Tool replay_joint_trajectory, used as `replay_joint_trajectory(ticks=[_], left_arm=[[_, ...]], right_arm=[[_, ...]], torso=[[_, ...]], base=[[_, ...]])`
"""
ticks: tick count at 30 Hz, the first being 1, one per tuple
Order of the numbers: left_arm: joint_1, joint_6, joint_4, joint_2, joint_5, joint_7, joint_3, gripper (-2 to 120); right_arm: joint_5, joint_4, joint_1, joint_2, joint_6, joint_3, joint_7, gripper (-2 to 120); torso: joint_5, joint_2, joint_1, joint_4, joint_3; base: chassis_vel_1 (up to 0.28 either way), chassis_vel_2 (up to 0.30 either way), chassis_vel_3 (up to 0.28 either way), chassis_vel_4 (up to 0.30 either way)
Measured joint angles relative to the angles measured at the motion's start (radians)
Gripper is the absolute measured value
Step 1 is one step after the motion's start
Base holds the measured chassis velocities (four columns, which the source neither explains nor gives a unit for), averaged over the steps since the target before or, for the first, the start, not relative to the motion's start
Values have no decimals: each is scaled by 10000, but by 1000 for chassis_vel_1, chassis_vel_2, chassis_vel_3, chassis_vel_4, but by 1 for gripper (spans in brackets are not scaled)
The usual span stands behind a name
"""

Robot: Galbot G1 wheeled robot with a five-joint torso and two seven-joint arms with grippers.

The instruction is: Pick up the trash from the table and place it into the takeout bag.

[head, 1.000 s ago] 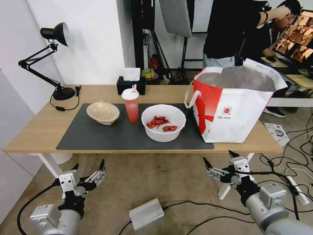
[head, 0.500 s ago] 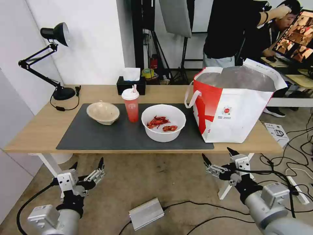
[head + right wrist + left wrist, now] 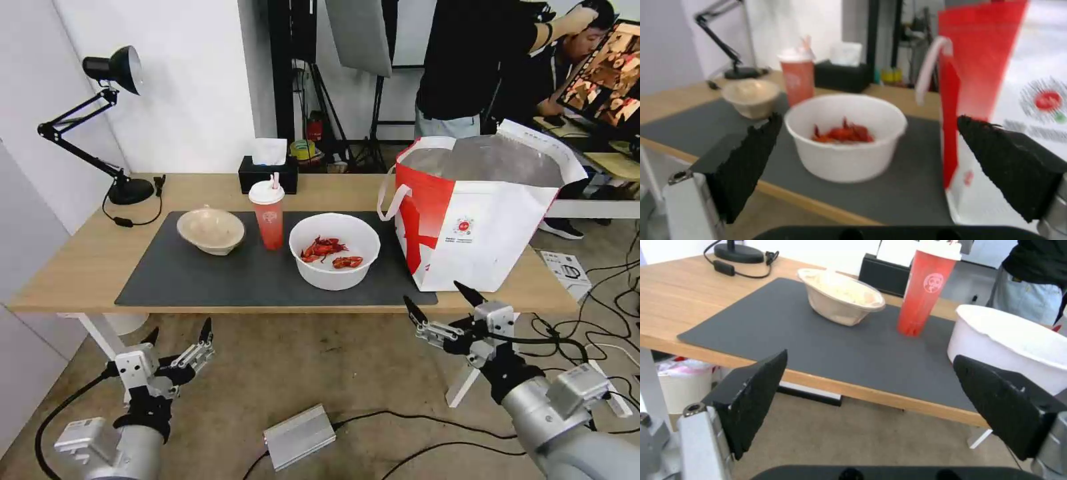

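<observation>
Indoors, table (image 3: 80, 267) carries dark mat (image 3: 220, 273).

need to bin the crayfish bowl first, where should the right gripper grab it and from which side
Probably the white bowl's rim on its near right side, one finger inside the wall and one outside. The bowl stands upright and looks too wide to span, and the shells lie low in the middle. The right gripper, open in front of the table edge, is nearest; the takeout bag crowds the far right.

Takeout bag (image 3: 996, 83) blurred, top cut off in right wrist view.
</observation>
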Motion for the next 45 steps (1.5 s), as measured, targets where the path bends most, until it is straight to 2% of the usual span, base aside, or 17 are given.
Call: replay_joint_trajectory(ticks=[5,9,13,29,33,34,37,39,45], left_arm=[[0,-86,0,-4,-34,19,-15,100],[2,-112,0,-48,-35,53,-15,100],[2,-145,0,-127,-35,78,-16,100],[58,-179,1,-434,19,169,15,100],[67,-191,1,-572,67,234,37,100],[67,-191,1,-572,67,234,37,100],[74,-200,1,-631,108,257,30,100],[75,-201,0,-646,128,264,29,100],[82,-213,1,-767,264,308,57,100]], right_arm=[[602,0,532,-717,97,54,-349,100],[1444,-111,1420,-1675,121,59,-738,100],[1989,-403,2164,-2283,125,-13,-1114,100],[3141,-1419,4938,-3736,66,-1164,-2060,100],[3233,-1719,6328,-4224,-133,-2258,-2193,100],[3233,-1719,6328,-4224,-133,-2258,-2193,100],[3293,-1966,7430,-4575,-319,-3378,-2271,100],[3316,-2029,7672,-4632,-359,-3619,-2291,100],[3407,-2538,9310,-4784,-529,-5202,-2463,100]], torso=[[1,0,0,-1,0],[-1,0,1,1,0],[0,0,1,0,0],[0,1,1,0,1],[0,1,1,0,1],[0,1,1,0,1],[-1,1,1,1,1],[-1,0,1,0,1],[-1,0,1,0,1]], base=[[0,0,0,0],[0,0,0,0],[0,0,0,0],[0,0,0,0],[0,0,0,0],[0,0,0,0],[0,0,0,0],[0,0,0,0],[0,0,0,0]])
